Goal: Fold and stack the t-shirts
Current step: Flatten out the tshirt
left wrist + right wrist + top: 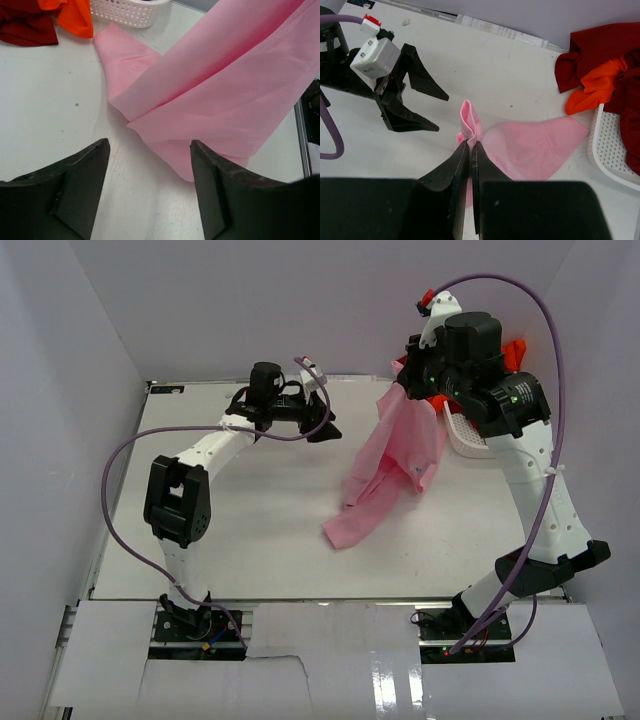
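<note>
The light pink t-shirt (392,462) hangs from my right gripper (408,388), which is raised over the back right of the table and shut on a pinched fold (470,125). The shirt's lower end trails on the table (345,532). To its left, my left gripper (326,427) hovers with its jaws open and nothing between them. In the left wrist view the pink t-shirt (215,95) lies just beyond the fingertips (102,150). The dark red t-shirt (600,50) and the bright orange t-shirt (595,87) are bunched at the white mesh basket (612,150).
The basket (468,436) stands at the back right, under my right arm. White walls enclose the table on three sides. A purple cable loops from each arm. The table's right edge (300,130) shows past the pink cloth.
</note>
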Tool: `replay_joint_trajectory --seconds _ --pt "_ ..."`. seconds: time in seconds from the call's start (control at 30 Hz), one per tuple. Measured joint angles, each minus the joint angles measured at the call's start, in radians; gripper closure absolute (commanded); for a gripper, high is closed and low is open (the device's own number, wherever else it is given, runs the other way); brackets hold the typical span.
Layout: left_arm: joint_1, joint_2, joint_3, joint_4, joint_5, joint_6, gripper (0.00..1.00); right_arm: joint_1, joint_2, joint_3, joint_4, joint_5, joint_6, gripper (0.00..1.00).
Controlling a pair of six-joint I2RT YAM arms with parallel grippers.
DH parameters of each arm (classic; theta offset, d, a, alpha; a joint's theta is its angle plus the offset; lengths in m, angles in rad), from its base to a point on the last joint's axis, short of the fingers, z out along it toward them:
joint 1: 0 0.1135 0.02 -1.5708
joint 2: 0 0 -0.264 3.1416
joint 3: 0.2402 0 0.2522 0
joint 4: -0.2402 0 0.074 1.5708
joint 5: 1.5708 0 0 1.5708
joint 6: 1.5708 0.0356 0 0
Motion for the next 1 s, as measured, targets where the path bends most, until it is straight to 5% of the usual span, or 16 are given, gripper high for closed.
replay_joint_trajectory --seconds 0.17,0.53,1.0 --pt "-0.020 -0.010 -0.024 -0.002 0.041 0.044 0.03 0.000 -0.009 -0.002 -0.004 -0.001 0.000 0.92" --pt "-0.019 0.056 0.110 0.009 0.381 0.009 0.02 0.000 -0.009 -0.003 -0.004 -0.015 0.000 0.92" --pt "-0.123 0.151 0.148 0.047 0.457 -0.089 0.02 -0.001 -0.008 -0.003 -0.004 -0.039 0.001 0.92"
